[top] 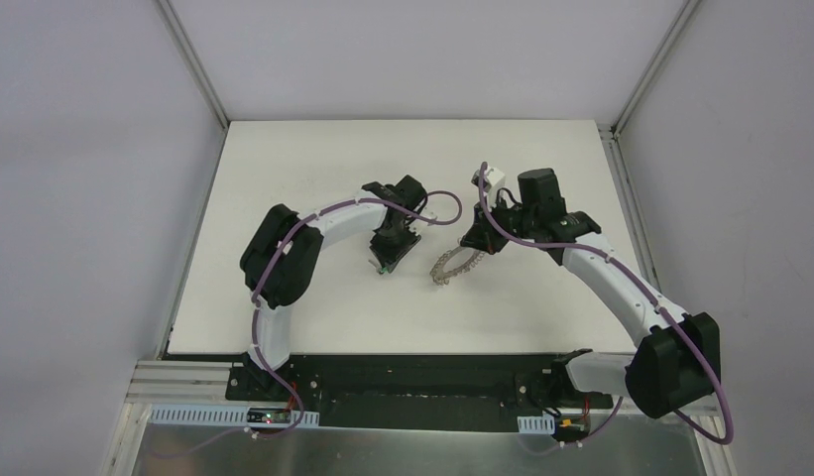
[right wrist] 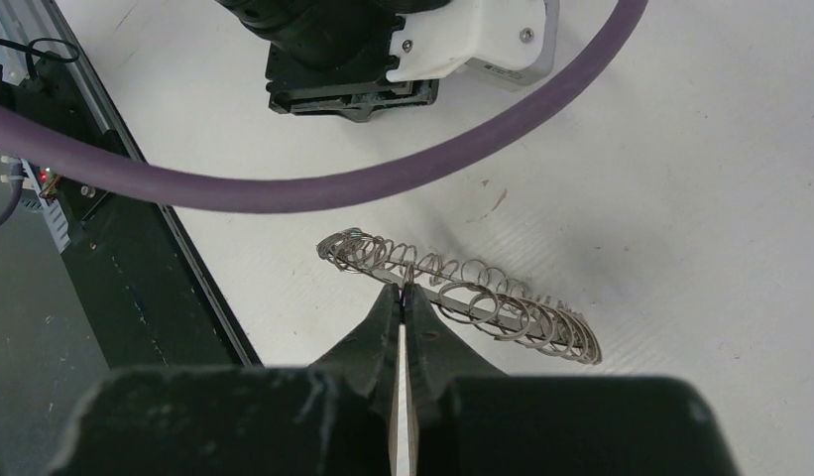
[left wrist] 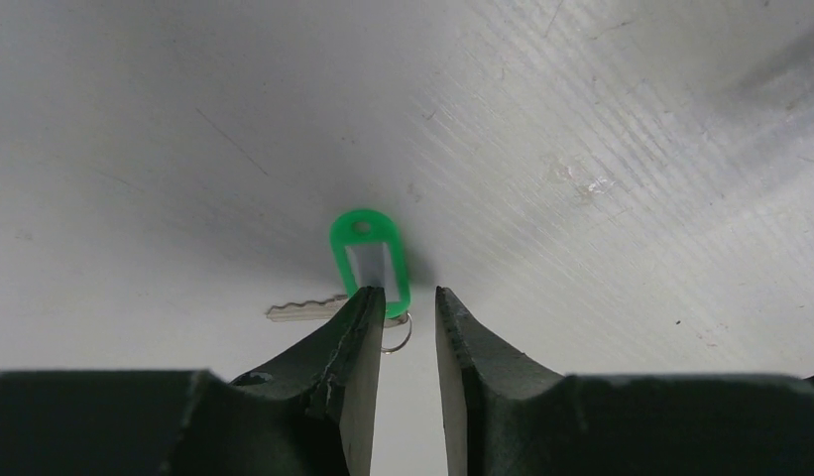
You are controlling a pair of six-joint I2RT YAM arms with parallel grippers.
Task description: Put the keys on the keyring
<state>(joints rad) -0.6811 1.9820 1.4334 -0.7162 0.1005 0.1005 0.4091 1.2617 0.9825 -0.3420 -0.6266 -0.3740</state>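
Hovering low over the flat white table top [top: 284, 307], my left gripper [left wrist: 407, 295] points at the tiny silver metal key with a bright green plastic tag [left wrist: 369, 253]. Its two black fingers [left wrist: 353, 347] stand apart, with a narrow strip of table showing between them, and they clamp nothing. The key lies flat on the table. Its green tag reaches away from me just past my left-hand fingertip, which covers the tag's near corner. The toothed silver blade [left wrist: 303, 309] sticks out sideways to the left. A small thin wire split ring [left wrist: 399, 335] at the tag's near end shows in the gap between my fingers.

My right gripper [right wrist: 403, 290] is pressed together on the keyring [right wrist: 462, 293], a flat grey metal ring fringed with many small wire loops. The fingertips pinch its flat band near one end of what I see, so the ring stands on edge and slants off to the right. I cannot tell whether its lower edge touches the table. A thick purple cable [right wrist: 383, 185] arcs across that wrist view above the ring.

From above, the keyring [top: 452, 266] shows below and to the left of my right gripper [top: 479, 248], near my left gripper [top: 389, 260] but apart from it.
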